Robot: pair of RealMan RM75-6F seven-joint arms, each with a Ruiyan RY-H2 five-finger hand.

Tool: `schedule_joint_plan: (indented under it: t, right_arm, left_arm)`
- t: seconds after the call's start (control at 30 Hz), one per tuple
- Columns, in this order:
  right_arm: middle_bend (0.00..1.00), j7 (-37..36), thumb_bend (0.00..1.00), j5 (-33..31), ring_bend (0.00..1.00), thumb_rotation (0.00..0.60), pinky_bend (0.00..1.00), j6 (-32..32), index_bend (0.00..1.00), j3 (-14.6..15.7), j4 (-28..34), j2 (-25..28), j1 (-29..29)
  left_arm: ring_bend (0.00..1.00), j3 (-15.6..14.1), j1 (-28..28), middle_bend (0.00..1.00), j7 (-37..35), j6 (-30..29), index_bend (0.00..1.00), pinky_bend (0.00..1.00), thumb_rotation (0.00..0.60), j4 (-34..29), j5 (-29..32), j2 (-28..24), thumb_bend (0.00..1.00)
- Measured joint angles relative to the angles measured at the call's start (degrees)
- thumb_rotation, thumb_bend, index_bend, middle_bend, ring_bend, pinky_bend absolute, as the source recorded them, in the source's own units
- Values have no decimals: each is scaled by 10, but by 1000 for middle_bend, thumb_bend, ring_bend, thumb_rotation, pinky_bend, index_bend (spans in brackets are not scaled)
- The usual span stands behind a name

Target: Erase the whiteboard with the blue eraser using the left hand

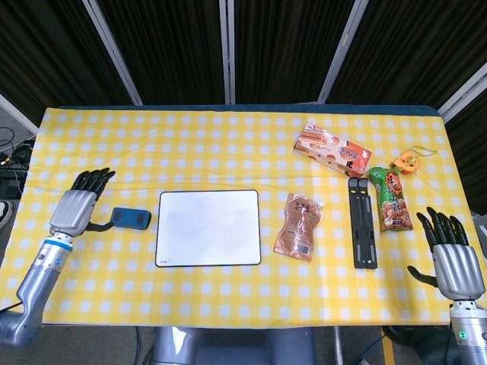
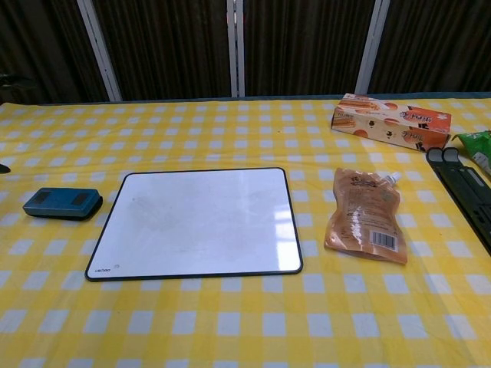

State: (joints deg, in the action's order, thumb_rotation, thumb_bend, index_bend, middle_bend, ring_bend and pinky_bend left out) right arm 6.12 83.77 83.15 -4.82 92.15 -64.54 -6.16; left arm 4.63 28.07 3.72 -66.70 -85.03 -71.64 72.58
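Observation:
The blue eraser (image 1: 131,218) (image 2: 62,203) lies flat on the yellow checked cloth, just left of the whiteboard (image 1: 208,227) (image 2: 198,221), which shows a blank white face. My left hand (image 1: 77,206) hovers to the left of the eraser with its fingers spread, holding nothing and apart from it. In the chest view only this hand's fingertips are in the picture. My right hand (image 1: 453,258) is at the table's right front corner, fingers spread and empty.
A brown pouch (image 1: 299,226) lies right of the board. Further right are a black folding stand (image 1: 363,221), a green snack bag (image 1: 391,198), an orange snack box (image 1: 333,150) and a small orange item (image 1: 409,162). The table's front edge runs just below the right hand.

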Motion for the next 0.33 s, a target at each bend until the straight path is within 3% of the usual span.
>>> schedule_joint_plan:
  t: [0.17,0.33]
  right_arm:
    - [0,-4,0,5,0,600,0,2,0,1,2,2,0]
    - [0,-5,0,8,0,600,0,5,0,1,2,3,0]
  left_arm:
    - [0,-2,-60,0,77,-86,0,0,600,-93,26,-39,0]
    - [0,-12,-96,0,97,-131,0,0,600,-129,14,-53,0]
